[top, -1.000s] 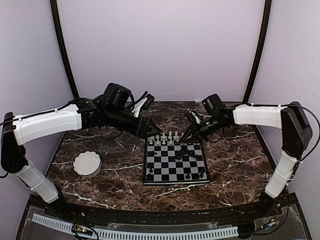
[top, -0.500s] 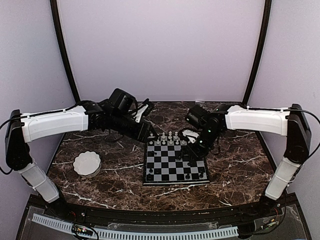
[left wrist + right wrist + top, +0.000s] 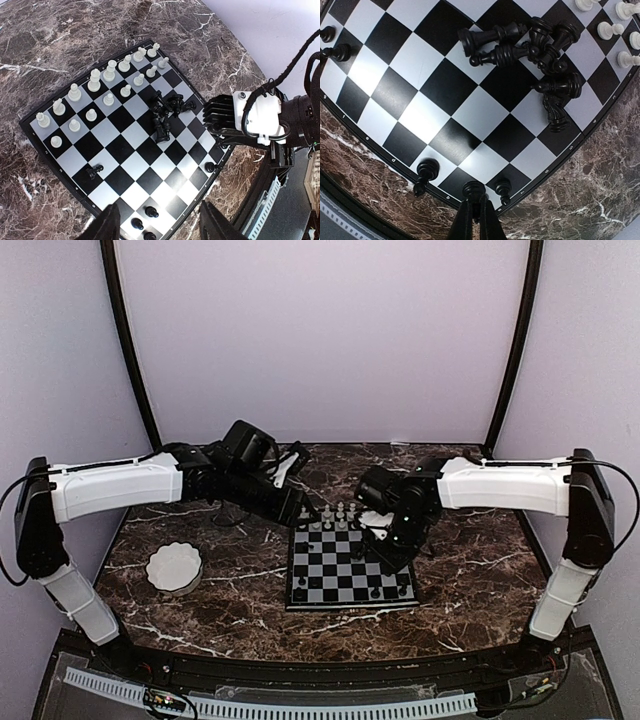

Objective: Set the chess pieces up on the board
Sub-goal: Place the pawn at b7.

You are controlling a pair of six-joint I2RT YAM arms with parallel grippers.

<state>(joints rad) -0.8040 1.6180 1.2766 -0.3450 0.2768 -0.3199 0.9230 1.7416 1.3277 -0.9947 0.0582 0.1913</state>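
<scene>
Board [image 3: 340,585]: centre of surface [image 3: 470,570]. White pieces [image 3: 107,82] ranked along its upper-left edge. Black pieces [image 3: 540,50] heaped, upper right. Right tool [image 3: 473,207]: closed, tips at a black pawn [image 3: 473,189], bottom edge. Left tool [image 3: 159,227]: fingers apart, beside the upper-left corner.

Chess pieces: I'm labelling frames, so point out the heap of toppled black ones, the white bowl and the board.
heap of toppled black pieces [image 3: 167,111], left wrist view, pile's middle.
white bowl [image 3: 176,584], top view, near wall.
board [image 3: 131,162], left wrist view, bare square.
</scene>
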